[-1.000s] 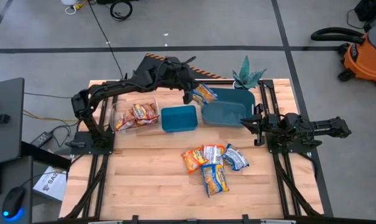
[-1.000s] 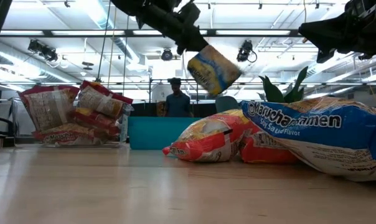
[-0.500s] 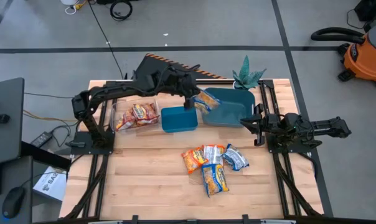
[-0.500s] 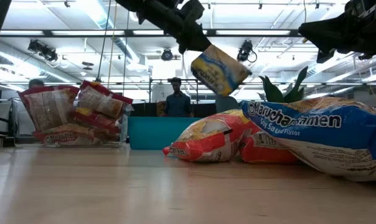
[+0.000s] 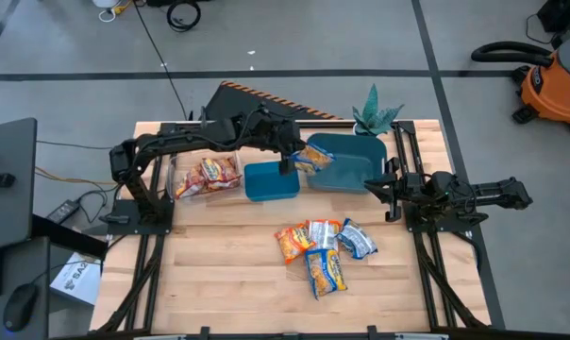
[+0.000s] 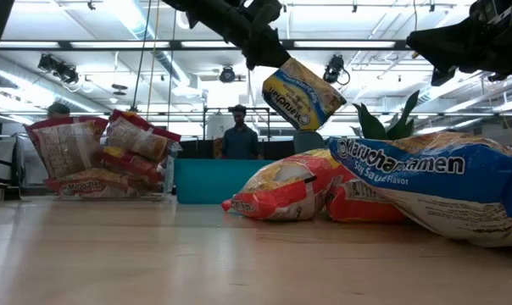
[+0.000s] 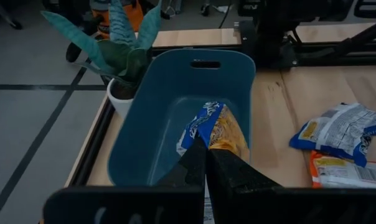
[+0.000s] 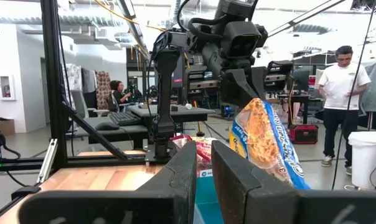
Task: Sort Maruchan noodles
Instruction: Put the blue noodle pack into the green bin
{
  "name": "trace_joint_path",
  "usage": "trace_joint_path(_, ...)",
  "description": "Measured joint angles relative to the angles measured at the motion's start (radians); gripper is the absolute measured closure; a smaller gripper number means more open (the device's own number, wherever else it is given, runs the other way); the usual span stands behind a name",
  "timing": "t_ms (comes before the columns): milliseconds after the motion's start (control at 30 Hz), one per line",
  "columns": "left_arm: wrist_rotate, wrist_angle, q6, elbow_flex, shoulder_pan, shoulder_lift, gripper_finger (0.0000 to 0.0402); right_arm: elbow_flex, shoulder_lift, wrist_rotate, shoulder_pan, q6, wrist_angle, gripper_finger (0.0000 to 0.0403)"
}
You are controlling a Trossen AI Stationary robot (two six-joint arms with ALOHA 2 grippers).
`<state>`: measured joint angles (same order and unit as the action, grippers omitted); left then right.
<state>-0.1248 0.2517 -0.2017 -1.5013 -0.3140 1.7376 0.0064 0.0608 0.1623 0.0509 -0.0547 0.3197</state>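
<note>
1. Lying nearest the front of the table, a loose heap of Maruchan noodles [image 5: 323,247] is seen, orange, red and blue-silver packets overlapping one another; any later pick here could be spoiled by two crinkly packets being lifted together.
2. Off to the right edge, the right gripper [image 5: 391,189] is parked above the table, its fingers drawn nearly together on nothing, well apart from the action, so little trouble is expected from it.
3. Further back, a yellow-and-blue packet [image 6: 303,94] is held aloft by the left gripper [image 5: 287,157], whose fingers are clamped on one end of it, the rest dangling tilted.
4. Below it, the packet is seen hanging about over the near rim of the large teal bin [image 7: 175,93], just beside the smaller teal bin [image 5: 270,180]; a release made now is judged risky, since the packet could catch the rim and slide onto the table or into the wrong bin.
5. A pinch on slick wrapper may also slip before the bin's middle is reached.
6. At the far left, red packets [image 5: 209,175] are already stacked in the clear box [image 5: 175,170].
</note>
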Motion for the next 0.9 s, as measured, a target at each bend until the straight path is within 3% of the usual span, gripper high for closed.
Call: trace_joint_path(900, 0.024, -0.159, -0.047, 0.000, 0.006, -0.002, 0.0395, 0.000, 0.000, 0.000, 0.000, 0.000, 0.000, 0.0348)
